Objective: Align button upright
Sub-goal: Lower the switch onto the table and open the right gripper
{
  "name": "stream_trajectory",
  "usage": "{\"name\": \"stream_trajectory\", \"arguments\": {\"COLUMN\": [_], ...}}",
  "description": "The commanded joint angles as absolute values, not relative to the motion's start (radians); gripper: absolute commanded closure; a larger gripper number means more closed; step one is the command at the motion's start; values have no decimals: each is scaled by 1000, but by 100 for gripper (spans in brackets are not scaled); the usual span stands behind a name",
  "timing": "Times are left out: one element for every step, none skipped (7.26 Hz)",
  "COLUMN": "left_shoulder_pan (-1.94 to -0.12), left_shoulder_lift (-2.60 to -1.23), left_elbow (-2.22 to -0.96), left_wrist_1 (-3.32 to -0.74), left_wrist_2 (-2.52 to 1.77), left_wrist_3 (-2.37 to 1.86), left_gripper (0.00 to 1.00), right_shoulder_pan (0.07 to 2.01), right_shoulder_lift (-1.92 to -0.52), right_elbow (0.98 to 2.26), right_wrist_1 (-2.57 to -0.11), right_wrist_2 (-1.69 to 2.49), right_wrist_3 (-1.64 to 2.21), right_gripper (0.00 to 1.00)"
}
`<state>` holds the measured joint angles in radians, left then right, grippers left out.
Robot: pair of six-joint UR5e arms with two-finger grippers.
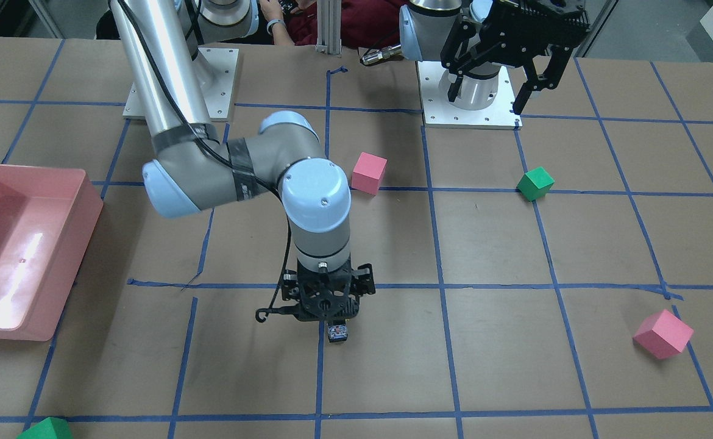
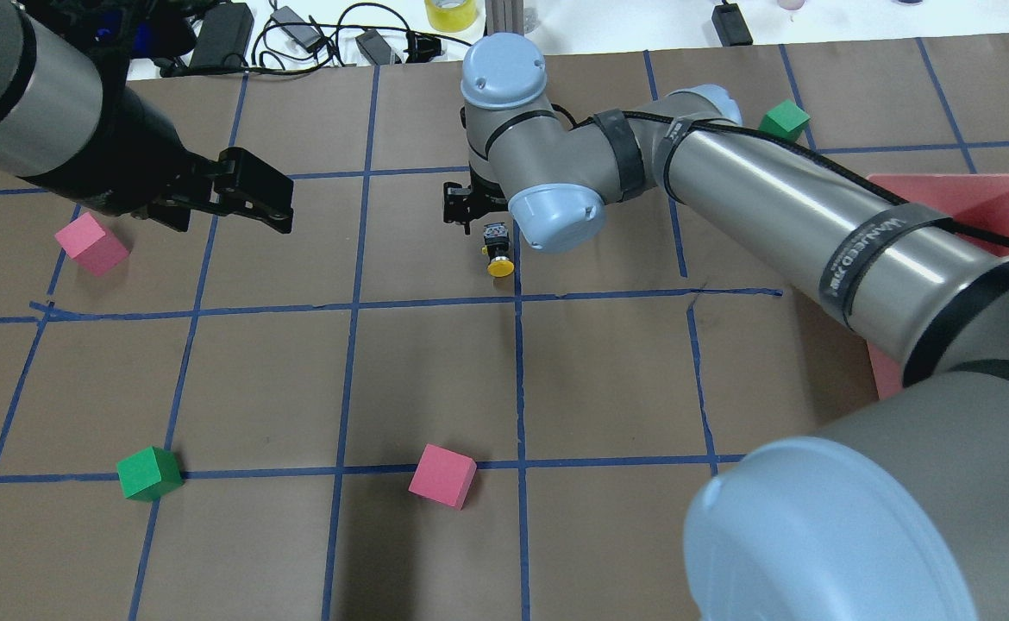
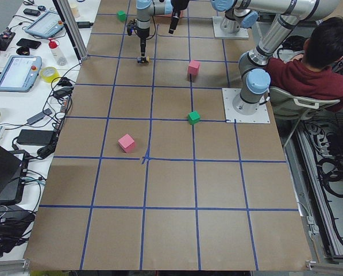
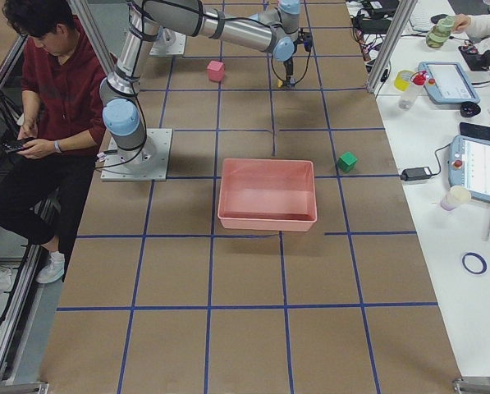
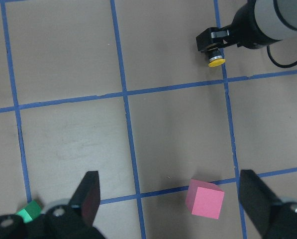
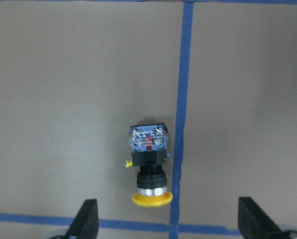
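Note:
The button (image 6: 149,164) lies on its side on the brown table, next to a blue tape line. Its yellow cap points toward the robot and its grey-white block points away. It also shows in the overhead view (image 2: 498,250) and the front view (image 1: 337,333). My right gripper (image 6: 168,219) hangs straight above the button, open, with its fingers (image 6: 86,219) wide apart and clear of it. It also shows in the front view (image 1: 326,311). My left gripper (image 2: 250,194) is open and empty, held high and far from the button; it also shows in its own wrist view (image 5: 173,196).
A pink bin (image 1: 21,244) stands on the robot's right side. Pink cubes (image 1: 368,172) (image 1: 663,333) and green cubes (image 1: 535,183) (image 1: 46,430) are scattered on the table. A seated person (image 4: 56,90) is behind the robot bases.

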<state>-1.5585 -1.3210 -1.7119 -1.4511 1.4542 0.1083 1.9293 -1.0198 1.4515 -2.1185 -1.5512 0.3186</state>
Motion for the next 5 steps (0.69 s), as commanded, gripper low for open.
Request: {"name": "stream_trajectory", "arguments": {"left_shoulder_pan": [-1559,-1559,-1559,-1559,-1559], "left_shoulder_lift": [-1321,-1319,-1319,-1319,-1318], "left_elbow": [-1712,-1712,-1712,-1712,-1712], "left_wrist_1": [-1454,-1454,-1454,-1454,-1457], "left_wrist_2": [1454,1454,1454,1454,1454], "left_wrist_3": [109,109,109,109,109], "left_gripper": [0,0,0,0,0], "right_shoulder_pan": [1847,1766,1703,1675,1663], "right_shoulder_lift": [-1188,-1253,-1319,-1381,-1408], "right_elbow": [1463,1476,1485,1488,1488], "right_wrist_1": [-1879,-1783,-1713,-1630,-1588], "right_wrist_2": [-1565,-1565,-1548,-1566,-1627], "right_wrist_3": [234,180,131,68,-19], "right_gripper": [0,0,0,0,0]}}
